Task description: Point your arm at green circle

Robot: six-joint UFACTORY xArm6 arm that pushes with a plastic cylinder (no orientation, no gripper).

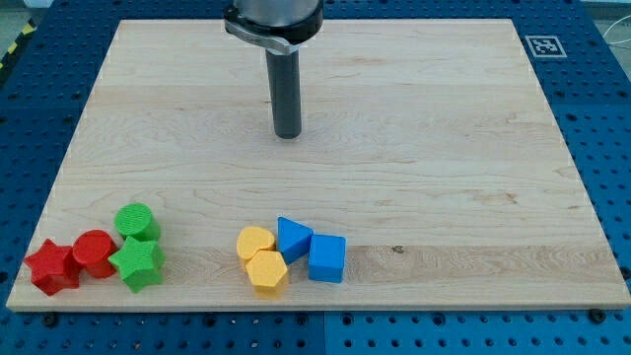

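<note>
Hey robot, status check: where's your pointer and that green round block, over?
My tip up near the view's top, far from all blocks. Green circle at bottom left, touching green star and red circle. Path clear.

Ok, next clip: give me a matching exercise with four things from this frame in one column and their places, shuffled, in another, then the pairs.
Things:
1. green circle
2. red star
3. blue cube
4. my tip

Places:
A. farthest toward the view's left, at the board's bottom corner
B. upper middle of the board, far from every block
C. top of the left cluster, just above the green star
D. right end of the yellow and blue cluster

Pairs: 1-C, 2-A, 3-D, 4-B
</note>
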